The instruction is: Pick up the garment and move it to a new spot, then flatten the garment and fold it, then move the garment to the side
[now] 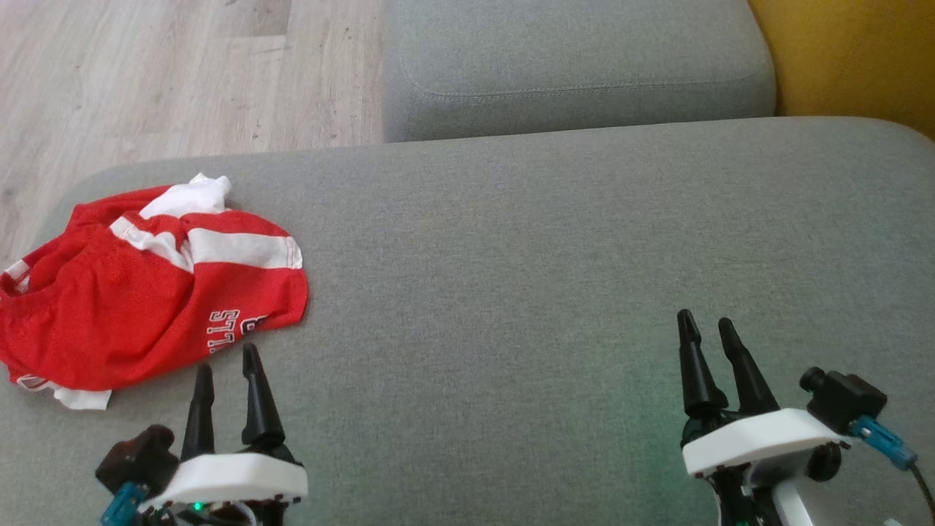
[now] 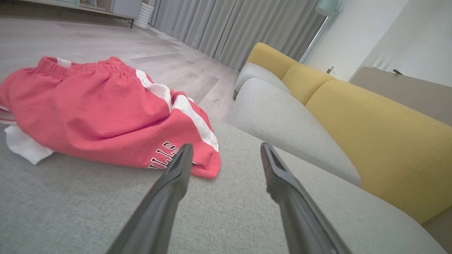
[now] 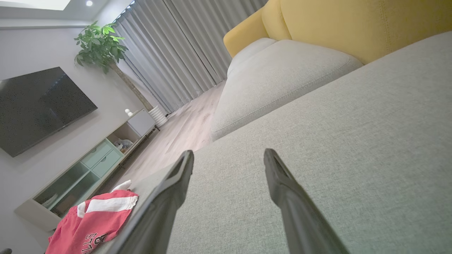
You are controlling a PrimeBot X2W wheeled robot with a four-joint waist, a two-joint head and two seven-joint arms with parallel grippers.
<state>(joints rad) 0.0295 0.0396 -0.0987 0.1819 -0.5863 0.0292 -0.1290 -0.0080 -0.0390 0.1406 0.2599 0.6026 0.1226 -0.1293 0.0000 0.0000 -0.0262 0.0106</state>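
Observation:
The garment (image 1: 139,285), red shorts with white stripes and black lettering, lies crumpled near the left edge of the grey cushion (image 1: 511,256). In the left wrist view the garment (image 2: 99,113) spreads just ahead and to the left of the fingers. My left gripper (image 1: 228,359) stands open right at the garment's near hem, holding nothing. Far to the right, my right gripper (image 1: 708,325) is open over bare cushion. The right wrist view shows the garment (image 3: 91,220) at the lower left.
A second grey seat cushion (image 1: 577,66) lies beyond the gap at the back, with a yellow backrest (image 1: 855,51) at the far right. Wooden floor (image 1: 146,73) drops off past the cushion's left and far edges. A TV stand (image 3: 88,165) stands across the room.

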